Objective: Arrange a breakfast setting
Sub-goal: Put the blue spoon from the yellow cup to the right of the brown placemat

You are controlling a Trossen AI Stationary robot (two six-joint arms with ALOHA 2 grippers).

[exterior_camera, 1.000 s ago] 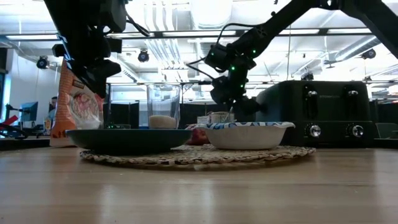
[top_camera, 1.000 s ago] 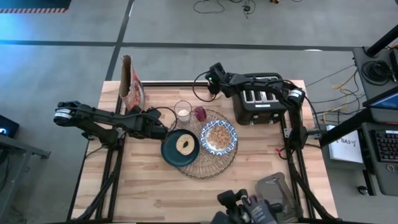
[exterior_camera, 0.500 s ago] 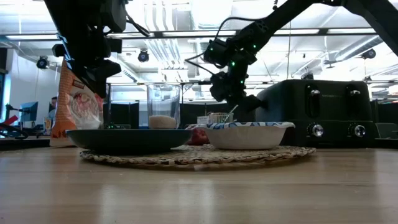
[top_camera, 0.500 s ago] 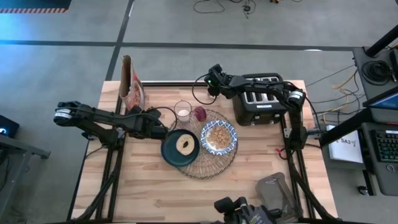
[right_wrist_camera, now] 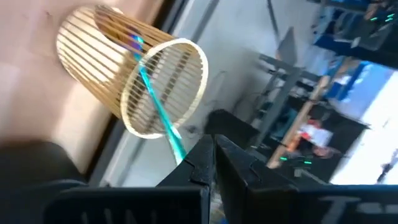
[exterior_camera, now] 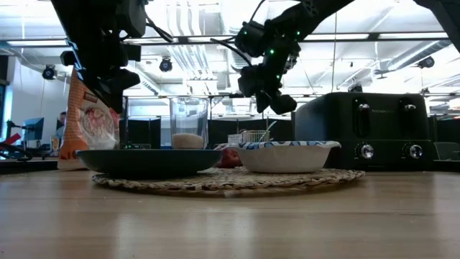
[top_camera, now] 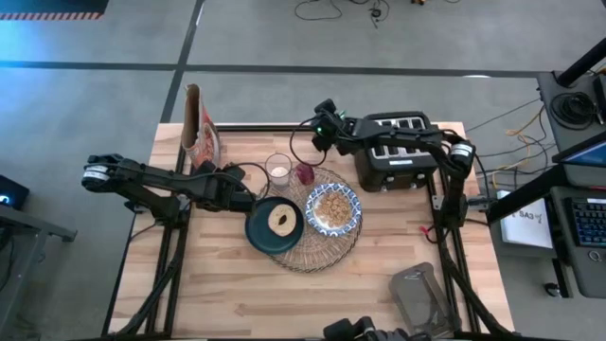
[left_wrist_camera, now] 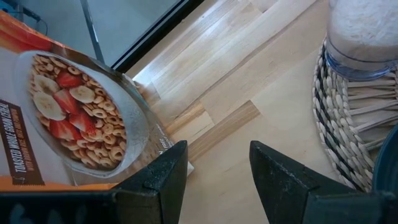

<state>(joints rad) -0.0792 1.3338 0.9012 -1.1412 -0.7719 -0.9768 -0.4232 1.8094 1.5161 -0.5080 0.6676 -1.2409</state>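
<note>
Teal-handled spoon (right_wrist_camera: 158, 118) pinched in right gripper (right_wrist_camera: 208, 163) (jaws together); thin grip may slip mid-carry.

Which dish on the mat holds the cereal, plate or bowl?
The blue-and-white patterned bowl, on the placemat's toaster side; the dark teal plate beside it carries one ring-shaped piece.

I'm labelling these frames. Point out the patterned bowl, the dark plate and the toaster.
patterned bowl (top_camera: 333, 208), high view, cereal-filled centre.
dark plate (top_camera: 259, 233), high view, bare rim.
toaster (exterior_camera: 374, 137), low view, front face.
</note>
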